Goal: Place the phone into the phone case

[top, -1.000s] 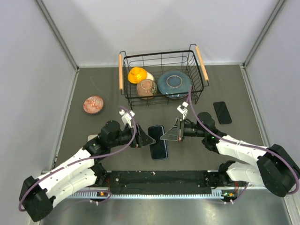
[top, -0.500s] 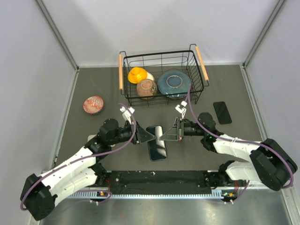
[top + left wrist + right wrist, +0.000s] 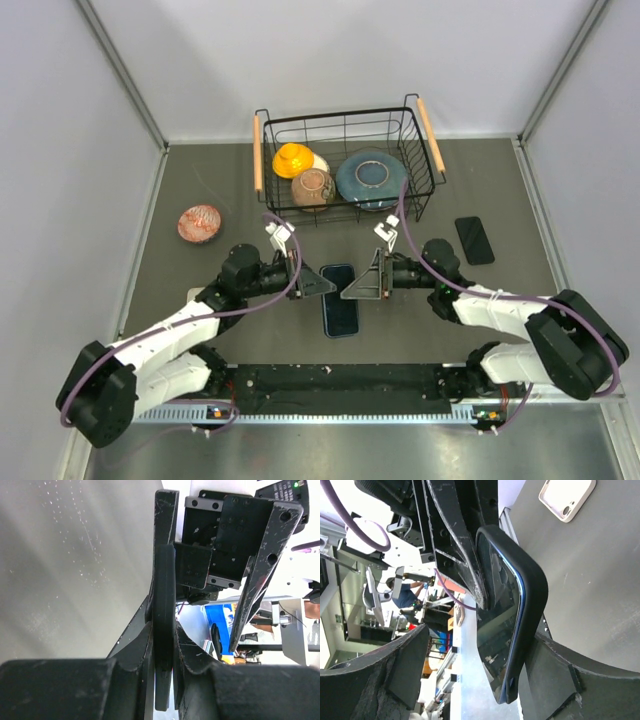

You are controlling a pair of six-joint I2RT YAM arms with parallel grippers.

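Two claws are meeting at one phone (image 3: pixel 500 620). The left claw (image 3: pixel 325 288) is clamping the phone edge-on between its fingers. The right claw (image 3: pixel 352 290) is standing spread, one finger on each side of the phone, gripping nothing. A dark rim (image 3: pixel 536 587) is wrapping the glass, so the seating step is judged to be under way; full seating cannot be confirmed. The next move is calling for the right claw to press the rim home while the left claw is bracing.

Counts:
- Two phones, with the second phone (image 3: pixel 474 240) lying well behind the right claw.
- One pale case (image 3: pixel 567 497) lying behind the left claw.
- One basket (image 3: pixel 258 152) sitting beyond both claws.
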